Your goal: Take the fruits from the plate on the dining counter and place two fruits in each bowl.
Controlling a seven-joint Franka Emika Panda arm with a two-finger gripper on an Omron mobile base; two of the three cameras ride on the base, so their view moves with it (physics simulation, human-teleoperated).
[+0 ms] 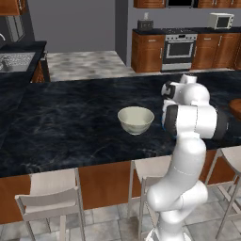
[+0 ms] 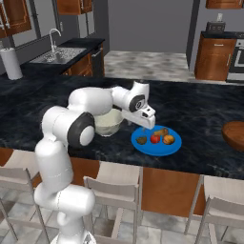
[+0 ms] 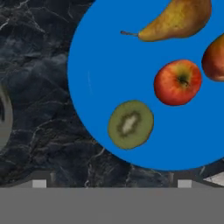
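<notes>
Four fruits lie on the blue plate (image 3: pixel 100 65): a tan pear (image 3: pixel 175 22), a red apple (image 3: pixel 177 82), a green kiwi half (image 3: pixel 130 124) and an orange fruit (image 3: pixel 215 59) cut by the frame edge. My gripper (image 3: pixel 111 183) is open and hovers above the plate's near-left rim, nothing between its fingertips. From the right base view the gripper (image 2: pixel 144 121) hangs over the plate (image 2: pixel 157 148), just above the kiwi (image 2: pixel 141 140) and beside the apple (image 2: pixel 155 138). A cream-white bowl (image 2: pixel 107 123) stands left of the plate on the black dining counter (image 1: pixel 70 117), partly behind my arm.
A brown wooden round object (image 2: pixel 236 135) sits on the counter to the right of the plate. Pale stools (image 2: pixel 114 190) line the counter's near side. A sink (image 2: pixel 53 56) and a paper roll (image 2: pixel 10 63) lie at the far left.
</notes>
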